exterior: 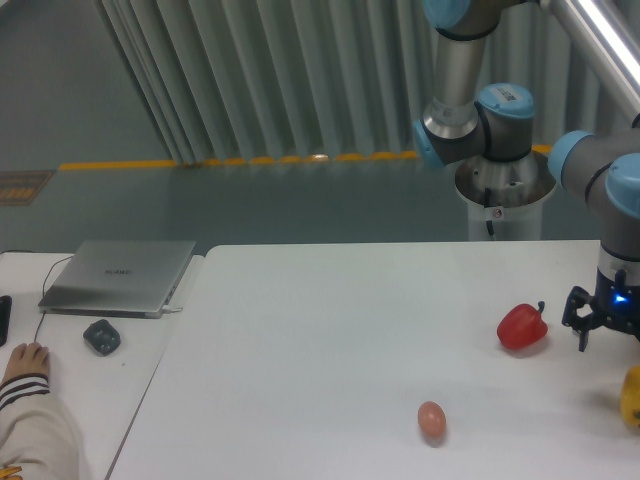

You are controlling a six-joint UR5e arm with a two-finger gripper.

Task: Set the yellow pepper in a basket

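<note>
Now, look at right edge of frame: yellow pepper (631, 397) half cut off, low on white table (330, 340). Gripper (610, 325) sits just above it, also partly cut off, blue light on. Fingers open, not holding anything. Red pepper (522, 326) just left of gripper. Egg (431, 419) lower middle. No basket in view.

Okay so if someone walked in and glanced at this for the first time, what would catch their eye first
Probably the red pepper, bright against the white table at the right. Just beyond it the gripper hangs low at the frame's right edge, above the yellow pepper, which is cut off by that edge. A small egg lies alone nearer the front.
</note>
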